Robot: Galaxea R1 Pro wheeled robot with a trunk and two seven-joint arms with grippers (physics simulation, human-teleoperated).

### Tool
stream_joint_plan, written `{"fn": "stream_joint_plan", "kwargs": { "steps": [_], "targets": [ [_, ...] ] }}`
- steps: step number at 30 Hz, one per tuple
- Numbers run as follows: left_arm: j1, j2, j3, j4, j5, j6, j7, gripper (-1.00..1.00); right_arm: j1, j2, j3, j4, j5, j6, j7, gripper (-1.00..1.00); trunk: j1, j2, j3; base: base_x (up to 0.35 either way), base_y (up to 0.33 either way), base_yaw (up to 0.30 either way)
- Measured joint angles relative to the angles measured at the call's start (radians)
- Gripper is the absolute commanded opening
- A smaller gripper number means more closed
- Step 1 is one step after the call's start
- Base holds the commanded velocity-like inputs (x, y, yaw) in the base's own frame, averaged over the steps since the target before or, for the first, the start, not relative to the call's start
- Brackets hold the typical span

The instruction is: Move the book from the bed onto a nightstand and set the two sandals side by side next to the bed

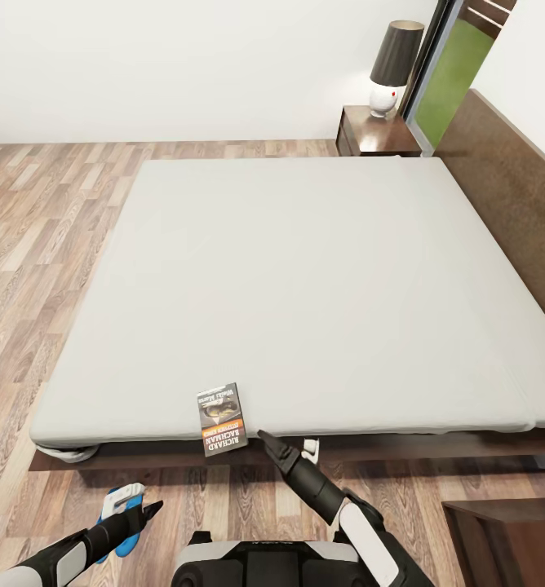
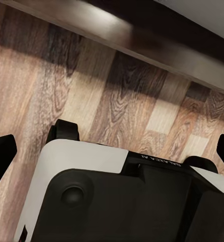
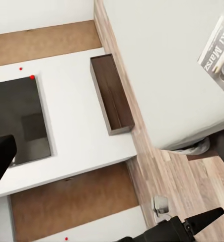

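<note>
— How many books are there, and where does the book sit against the right gripper (image 1: 266, 440)?

— One book (image 1: 222, 419). It lies flat at the near edge of the bed (image 1: 305, 285), its lower end hanging a little over the mattress rim. The right gripper's tip is just beside it, on the side toward the headboard, close but not touching. In the right wrist view the book (image 3: 216, 53) shows at the frame's edge on the pale mattress.

— Is that gripper open?

— From the head view its dark fingers read as one point; whether they are apart or together cannot be told. The right wrist view shows only dark finger ends at the borders.

— And the sandals?

— One blue sandal (image 1: 119, 522) can be counted, on the wood floor (image 1: 28, 244) right under the left gripper (image 1: 152, 512), partly hidden by the arm. Whether the fingers grip it cannot be told.

— Nightstands?

— Two. One nightstand (image 1: 376, 130) stands far beyond both grippers, past the bed's far side, carrying one lamp (image 1: 392, 67) with a dark shade. The second cabinet (image 1: 509, 538) is near the right arm, on the robot's side of the bed.
</note>
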State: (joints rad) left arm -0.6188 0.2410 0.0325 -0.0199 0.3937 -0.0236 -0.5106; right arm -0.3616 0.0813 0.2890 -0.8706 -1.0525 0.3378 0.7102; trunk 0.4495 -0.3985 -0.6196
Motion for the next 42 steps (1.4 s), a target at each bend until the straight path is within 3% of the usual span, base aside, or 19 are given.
{"fn": "stream_joint_plan", "kwargs": {
  "steps": [2, 42],
  "targets": [
    [0.000, 0.000, 0.000, 0.000, -0.001, 0.000, 0.000, 1.00, 0.000, 0.000, 0.000, 0.005, 0.000, 0.000, 0.000, 1.00, 0.000, 0.000, 0.000, 0.000, 0.000, 0.000],
    [0.000, -0.002, 0.000, 0.000, -0.001, 0.001, 0.002, 1.00, 0.000, 0.000, 0.001, 0.019, 0.001, -0.001, -0.001, 1.00, 0.154, -0.280, -0.126, 0.000, 0.000, 0.000]
  ]
}}
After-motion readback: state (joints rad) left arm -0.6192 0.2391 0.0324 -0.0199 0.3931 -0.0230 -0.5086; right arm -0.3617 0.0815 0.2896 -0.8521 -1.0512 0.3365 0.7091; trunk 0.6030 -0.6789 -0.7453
